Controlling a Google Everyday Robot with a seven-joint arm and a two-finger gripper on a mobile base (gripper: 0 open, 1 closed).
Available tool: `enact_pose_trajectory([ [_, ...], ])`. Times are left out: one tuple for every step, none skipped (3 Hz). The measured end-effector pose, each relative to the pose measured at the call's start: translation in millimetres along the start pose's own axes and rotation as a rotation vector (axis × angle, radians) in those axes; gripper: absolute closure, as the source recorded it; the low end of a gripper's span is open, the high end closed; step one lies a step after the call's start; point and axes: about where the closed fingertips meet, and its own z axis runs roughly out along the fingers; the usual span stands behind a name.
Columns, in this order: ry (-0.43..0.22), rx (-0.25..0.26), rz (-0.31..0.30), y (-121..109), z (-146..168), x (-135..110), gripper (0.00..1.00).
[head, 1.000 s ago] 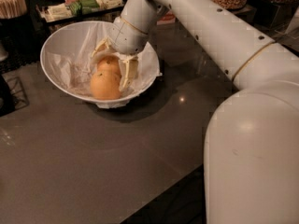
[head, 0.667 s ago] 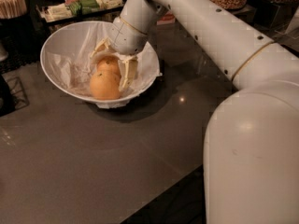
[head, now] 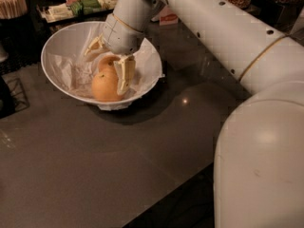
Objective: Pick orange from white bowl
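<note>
Gripper (head: 109,66) in the white bowl (head: 61,37), perhaps slightly higher; beneath it, the orange (head: 107,61) still in view.

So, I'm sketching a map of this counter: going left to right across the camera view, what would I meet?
Cup of wooden sticks → white bowl, with the gripper down inside it at the oranges → small red-and-white packet → the robot's white body.

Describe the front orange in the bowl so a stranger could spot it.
On the dark tabletop stands a wide, shallow white bowl lined with crumpled paper, the pale two-finger gripper inside it. The round yellow-orange fruit lies by the near rim, its right edge covered by a gripper finger; its twin sits behind, partly hidden by the gripper.
</note>
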Motion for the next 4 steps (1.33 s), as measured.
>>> enact_pose_trajectory([
  [-0.005, 0.000, -0.002, -2, 3, 0, 0.21],
  [-0.036, -0.035, -0.002, -7, 14, 0, 0.19],
  [-0.076, -0.056, 0.025, 0, 25, -2, 0.16],
  [-0.106, -0.061, 0.074, 19, 33, -5, 0.16],
])
